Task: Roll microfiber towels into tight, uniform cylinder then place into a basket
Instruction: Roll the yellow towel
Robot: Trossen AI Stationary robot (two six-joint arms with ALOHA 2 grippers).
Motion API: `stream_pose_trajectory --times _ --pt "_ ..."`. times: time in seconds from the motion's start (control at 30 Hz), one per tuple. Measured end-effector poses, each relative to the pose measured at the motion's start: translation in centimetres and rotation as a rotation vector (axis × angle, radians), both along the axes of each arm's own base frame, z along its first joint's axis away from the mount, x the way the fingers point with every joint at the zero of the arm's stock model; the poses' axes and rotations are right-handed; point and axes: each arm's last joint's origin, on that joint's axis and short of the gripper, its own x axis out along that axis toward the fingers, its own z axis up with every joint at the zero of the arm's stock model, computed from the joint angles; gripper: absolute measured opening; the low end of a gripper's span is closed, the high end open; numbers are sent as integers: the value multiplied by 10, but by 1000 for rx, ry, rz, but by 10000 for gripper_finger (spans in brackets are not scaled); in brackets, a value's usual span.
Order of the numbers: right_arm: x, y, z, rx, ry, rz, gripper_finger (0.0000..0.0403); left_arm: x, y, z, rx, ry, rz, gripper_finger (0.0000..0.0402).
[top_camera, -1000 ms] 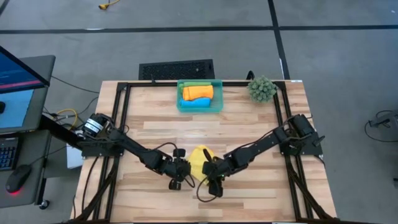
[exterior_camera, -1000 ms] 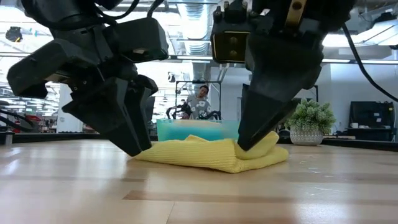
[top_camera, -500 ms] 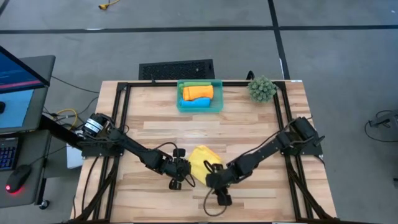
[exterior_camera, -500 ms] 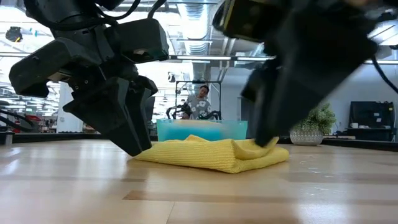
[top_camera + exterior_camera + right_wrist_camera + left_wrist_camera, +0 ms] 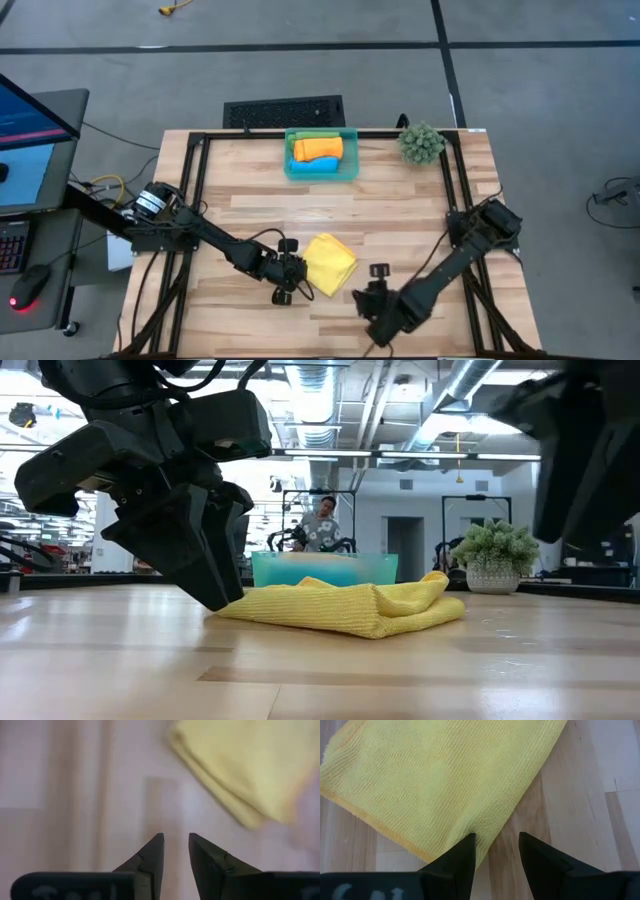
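Observation:
A yellow towel point(image 5: 330, 262) lies folded in several layers on the wooden table, flat at its left and bunched higher at its right end point(image 5: 432, 588). My left gripper point(image 5: 496, 836) stands open at the towel's near left edge. My right gripper point(image 5: 176, 837) hangs open over bare wood to the right of the towel and nearer the front edge point(image 5: 368, 302), with nothing between its fingers. The teal basket point(image 5: 348, 160) at the table's far side holds an orange, a blue and a green rolled towel. My left gripper comes slanting down from the table's left. One fingertip point(image 5: 468, 842) rests on the towel's edge point(image 5: 479, 831) near a corner, and the other point(image 5: 527, 842) stands on bare wood beside it. The towel lies on the table, not lifted.
A spiky green plant ball point(image 5: 421, 143) stands at the far right corner. A black frame point(image 5: 200, 150) runs around the table's edges. Bare wood lies between the towel and the basket. A person point(image 5: 320, 520) sits in the room behind the table.
My right gripper has come off the towel's right end, swung toward the table's near right and risen, turning as it went. The towel has stayed in place, its right end still bunched.

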Motion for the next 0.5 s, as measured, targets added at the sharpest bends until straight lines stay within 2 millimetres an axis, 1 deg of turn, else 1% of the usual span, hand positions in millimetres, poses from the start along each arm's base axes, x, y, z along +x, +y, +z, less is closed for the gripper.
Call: stream_pose_trajectory --times 0.13,0.23,0.33,0.5 --pt "-20 6 -10 -132 -86 -60 113 0 0 0 0 0 0 144" --pt "-22 3 -20 -142 -127 -74 113 0 0 0 -2 -1 2 144" --pt "-11 -6 -22 -139 -160 -96 113 1 0 0 -29 -11 55 144" --pt "20 -18 -18 -65 -253 -82 113 2 0 1 -80 -31 155 144"
